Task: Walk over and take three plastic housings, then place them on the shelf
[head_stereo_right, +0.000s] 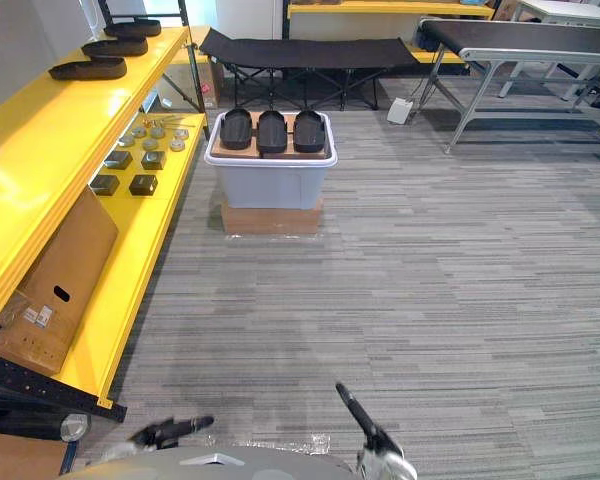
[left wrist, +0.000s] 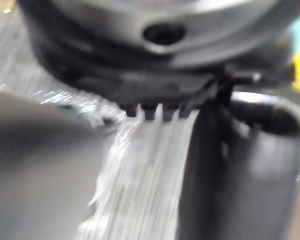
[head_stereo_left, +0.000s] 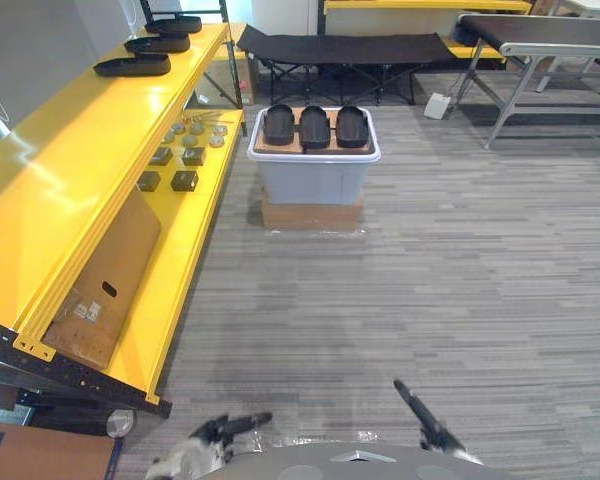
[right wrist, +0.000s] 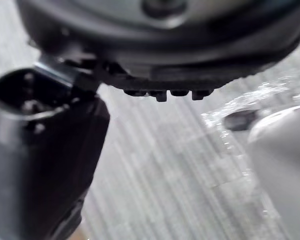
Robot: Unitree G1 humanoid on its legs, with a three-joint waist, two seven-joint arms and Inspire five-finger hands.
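Head views: three black oval plastic housings lie side by side, just apart, on a brown cardboard sheet. The sheet covers a pale grey plastic bin, which stands on a flat cardboard box on the grey striped floor. The bin is well ahead of the robot.

A long yellow metal shelf runs along the left side. Three further black housings lie in a row at the far end of its top tier. The lower tier carries small dark blocks, round metal parts and a leaning cardboard carton.

The left hand and right hand sit low at the near edge, well apart from the bin. Neither touches any housing.

Wrist views: each hand shows a row of fingers beside its thumb over bare floor. The views are blurred, but the fingers appear straight and spread, holding nothing.
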